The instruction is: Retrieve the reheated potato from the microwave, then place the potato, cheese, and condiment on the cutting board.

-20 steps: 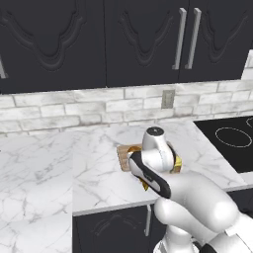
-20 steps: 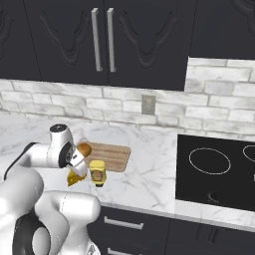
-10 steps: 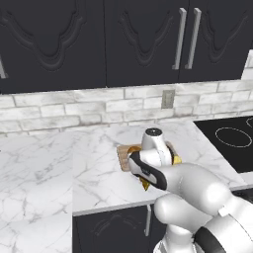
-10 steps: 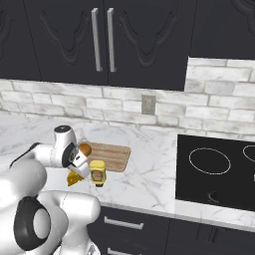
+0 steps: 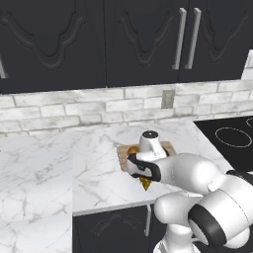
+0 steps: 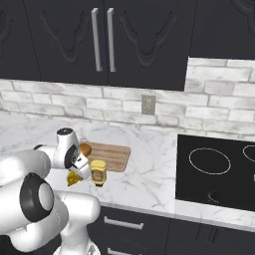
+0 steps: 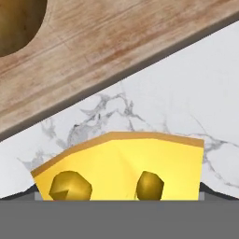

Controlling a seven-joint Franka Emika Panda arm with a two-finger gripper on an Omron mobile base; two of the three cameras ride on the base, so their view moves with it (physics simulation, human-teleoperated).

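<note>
The cheese (image 7: 121, 163), a yellow wedge, lies on the marble counter just in front of the cutting board (image 7: 116, 51). My gripper (image 7: 119, 191) is open and low over the wedge, with one jaw at each of its sides. The base views show the cheese (image 6: 74, 178) (image 5: 146, 184) poking out under the hand. The orange-brown potato (image 6: 85, 149) (image 7: 18, 18) sits on the left end of the cutting board (image 6: 112, 155). The yellow condiment bottle (image 6: 98, 172) stands upright on the counter, right of my hand and in front of the board. The microwave is out of view.
A black cooktop (image 6: 219, 169) is set into the counter to the right. Dark wall cabinets (image 6: 99, 40) hang above a white brick backsplash with an outlet (image 6: 147, 104). The counter's front edge (image 5: 108, 210) runs close below the cheese.
The hand has stayed low over the cheese with its jaws wide. The whole arm has shifted, the elbow a lot, and the hand is a little lower.
</note>
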